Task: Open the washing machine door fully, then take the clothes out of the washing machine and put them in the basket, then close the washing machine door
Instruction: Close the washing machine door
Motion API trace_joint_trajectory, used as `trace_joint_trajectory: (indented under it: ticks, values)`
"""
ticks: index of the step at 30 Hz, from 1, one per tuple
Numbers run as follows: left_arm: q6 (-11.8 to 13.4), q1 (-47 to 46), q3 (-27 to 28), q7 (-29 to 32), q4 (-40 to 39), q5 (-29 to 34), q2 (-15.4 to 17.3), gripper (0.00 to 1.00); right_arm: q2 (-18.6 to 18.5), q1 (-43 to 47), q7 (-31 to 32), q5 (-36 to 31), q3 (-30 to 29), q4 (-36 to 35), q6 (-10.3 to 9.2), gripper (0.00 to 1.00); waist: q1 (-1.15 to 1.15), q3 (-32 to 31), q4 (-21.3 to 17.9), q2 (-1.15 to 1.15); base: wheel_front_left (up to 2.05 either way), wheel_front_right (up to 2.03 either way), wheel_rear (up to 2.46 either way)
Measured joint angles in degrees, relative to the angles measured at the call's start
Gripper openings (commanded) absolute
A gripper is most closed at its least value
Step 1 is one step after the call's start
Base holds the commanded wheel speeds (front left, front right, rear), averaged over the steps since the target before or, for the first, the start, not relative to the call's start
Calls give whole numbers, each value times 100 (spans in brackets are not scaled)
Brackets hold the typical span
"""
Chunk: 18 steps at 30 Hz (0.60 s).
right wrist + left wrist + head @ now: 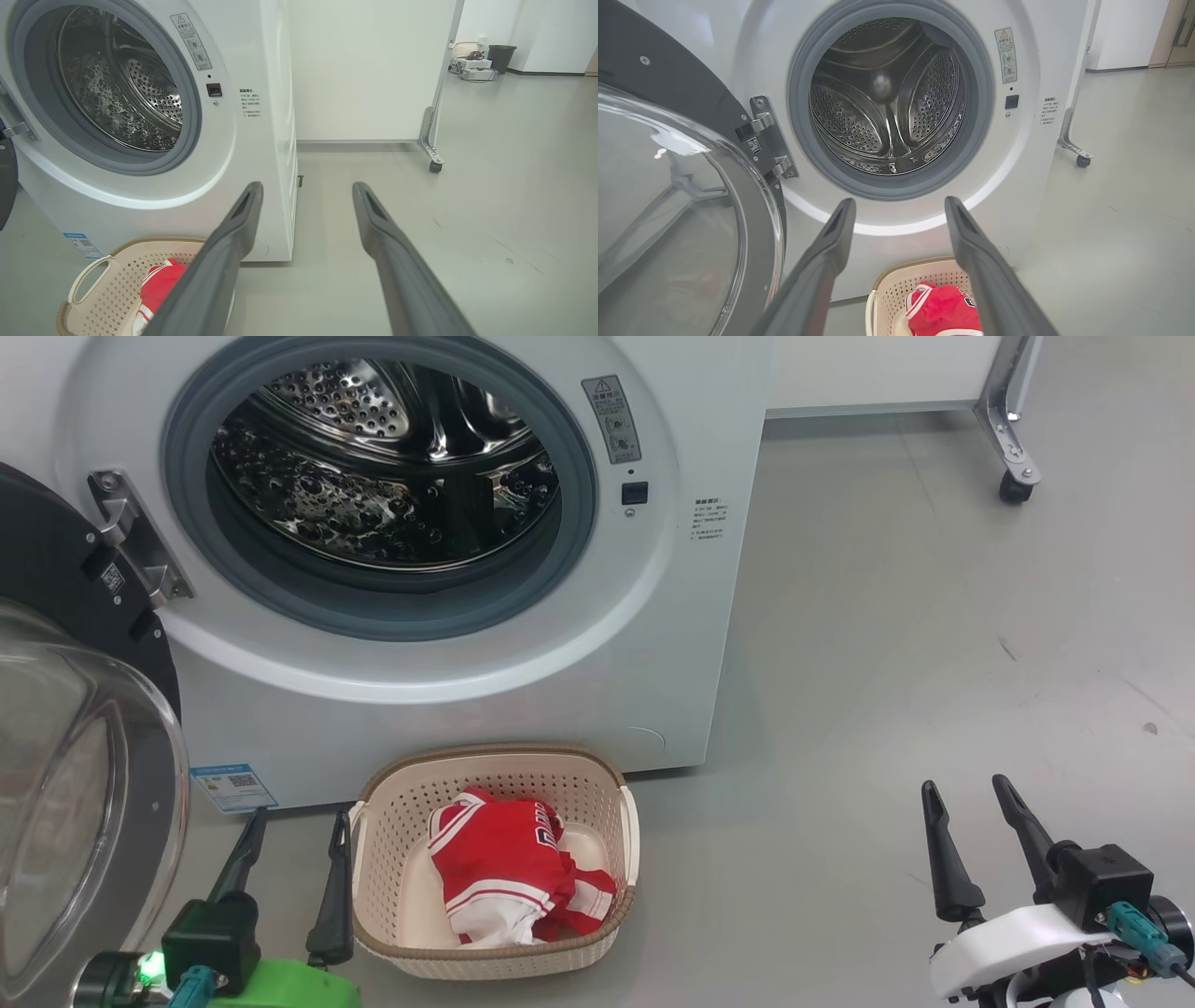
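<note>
Right wrist: distant dark bin (501, 58); head: red clothes (509, 877) whole (in basket (495, 753))

The washing machine (653, 644) is white, with a grey ring (577, 523), a hole-dotted steel drum (308, 504) and a blue sticker (233, 789). The washing machine door (47, 569) is glossy black around clear glass. The basket (397, 840) is perforated cream, brown-rimmed; the clothes (499, 859) are red with white stripes.
</note>
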Motion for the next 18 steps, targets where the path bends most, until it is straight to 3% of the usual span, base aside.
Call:
trace_joint_trajectory:
  ticks: [18]
  values:
    - [1,75,1,67,-165,2,1,100,-15,1,19,10,11,-63,-3,100,0,22,46,0,-45,45,0]
